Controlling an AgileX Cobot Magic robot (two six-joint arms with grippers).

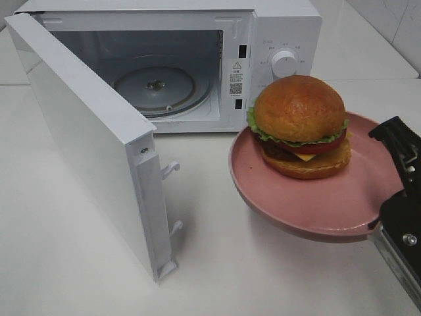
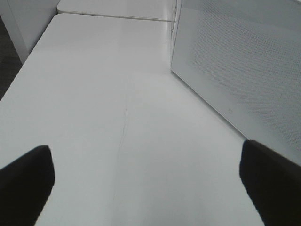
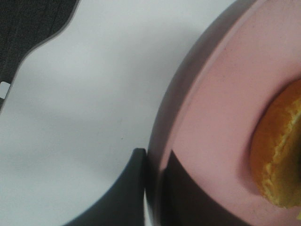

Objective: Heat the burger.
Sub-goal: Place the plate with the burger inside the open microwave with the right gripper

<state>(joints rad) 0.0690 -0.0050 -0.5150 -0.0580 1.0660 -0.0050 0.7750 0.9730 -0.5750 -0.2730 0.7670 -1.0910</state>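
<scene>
Burger (image 1: 300, 125) at the centre right of the overhead frame. It stands upright on a pink plate (image 1: 309, 210), toward the plate's far edge. The right hand (image 1: 393, 197) comes in from the lower right corner. It is closed tight on the plate's near right rim, one finger above and one below. The wrist view shows the same pinch on the rim, with the bun's edge (image 3: 277, 155) just beyond. The plate looks raised well off the white surface (image 1: 217, 263), with a shadow under it.

The microwave (image 1: 276, 39) fills the upper part of the frame. Its door (image 1: 85, 131) is swung wide toward the lower left, and the glass turntable (image 1: 154, 85) lies bare inside. The plate sits in front of the control panel, right of the opening. So the cavity lies up and to the left of the burger, and the path into it looks unblocked.

The left hand (image 2: 150, 179) is spread wide and holds nothing. Its own camera shows it above bare surface, with a white speckled panel beside it that is likely the door's outer face. The overhead view does not show it.

The right hand already carries the plate and is nearer, so the move in is likely its job.
</scene>
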